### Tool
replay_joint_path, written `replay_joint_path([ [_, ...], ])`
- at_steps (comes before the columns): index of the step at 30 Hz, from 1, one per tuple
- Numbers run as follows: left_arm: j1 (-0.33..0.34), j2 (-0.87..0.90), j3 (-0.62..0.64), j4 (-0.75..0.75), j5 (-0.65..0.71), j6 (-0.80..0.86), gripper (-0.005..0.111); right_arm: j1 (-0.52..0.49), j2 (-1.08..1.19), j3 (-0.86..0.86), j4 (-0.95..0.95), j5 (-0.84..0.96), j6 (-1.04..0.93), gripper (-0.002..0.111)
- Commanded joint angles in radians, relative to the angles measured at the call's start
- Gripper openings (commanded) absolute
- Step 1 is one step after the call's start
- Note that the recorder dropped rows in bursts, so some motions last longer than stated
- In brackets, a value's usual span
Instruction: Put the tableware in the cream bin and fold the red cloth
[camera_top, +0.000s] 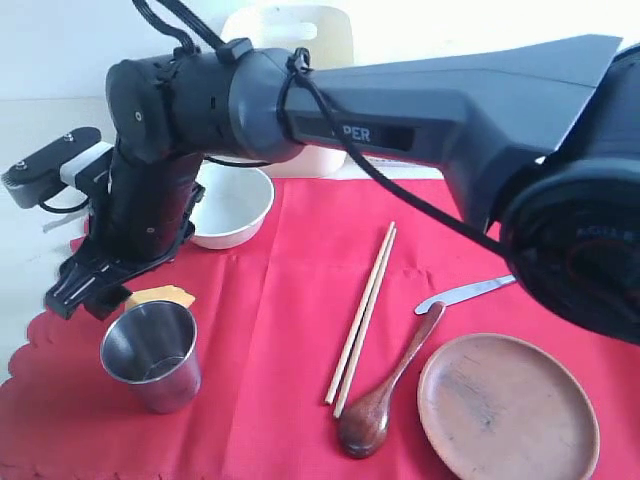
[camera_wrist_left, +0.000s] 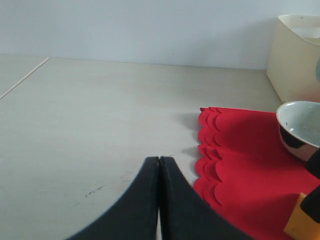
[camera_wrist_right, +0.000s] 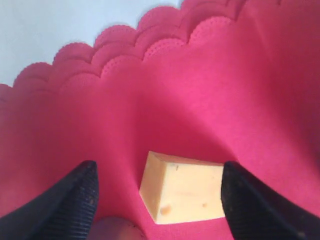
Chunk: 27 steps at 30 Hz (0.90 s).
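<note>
Closest to the lens is the R arm (camera_top: 430, 110), stretched across the red cloth (camera_top: 270, 340) toward its scalloped edge. R jaws stand wide apart, above a cheese block (camera_wrist_right: 182, 187) w/o touching it; nothing gripped. L jaws are pressed together, empty, over bare desk (camera_wrist_left: 90, 125) just off that scalloped edge.

Risks as I see them:
- Cheese is food, not tableware, so closing on it prob grabs the wrong item, unless the idea is to clear it off the cloth.
- Tips are still well above the fabric, but a pinch lower down could catch cloth too and drag everything lying on it.
- Steel cup (camera_top: 152, 355) stands upright just beside the cheese, near the scalloped edge. Any sideways swing likely tips it.
- Arm also passes over the white speckled bowl (camera_top: 232, 205) at the cloth's far edge, so a low retreat could clip its rim.

Containers:
- Cup looks empty.
- Bowl is empty as far as I can see, part hidden by the arm.
- Round brown wooden plate (camera_top: 508, 408), by the cloth's near edge on the R arm's side, is bare.
- Cream bin (camera_top: 335, 40) stands beyond the cloth's far edge. Inside not visible, can't tell contents.

Wooden chopsticks (camera_top: 362, 315), dark wooden spoon (camera_top: 385, 400) and steel knife (camera_top: 465, 293) lie loose mid-cloth, none binned yet.
</note>
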<state>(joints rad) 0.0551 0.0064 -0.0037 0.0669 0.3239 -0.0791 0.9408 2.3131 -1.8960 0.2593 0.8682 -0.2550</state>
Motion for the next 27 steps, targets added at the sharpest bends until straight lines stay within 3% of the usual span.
replay_joint_path([
  [1, -0.006, -0.006, 0.004, -0.002, -0.004, -0.005, 0.001, 0.002, 0.011, -0.007, -0.01, -0.008, 0.024, 0.067],
  [15, -0.006, -0.006, 0.004, -0.002, -0.004, -0.005, 0.001, 0.002, 0.121, -0.184, -0.077, 0.133, 0.13, 0.067],
  [27, -0.006, -0.006, 0.004, -0.002, -0.004, -0.005, 0.001, 0.002, 0.164, -0.195, -0.079, 0.155, 0.136, 0.065],
])
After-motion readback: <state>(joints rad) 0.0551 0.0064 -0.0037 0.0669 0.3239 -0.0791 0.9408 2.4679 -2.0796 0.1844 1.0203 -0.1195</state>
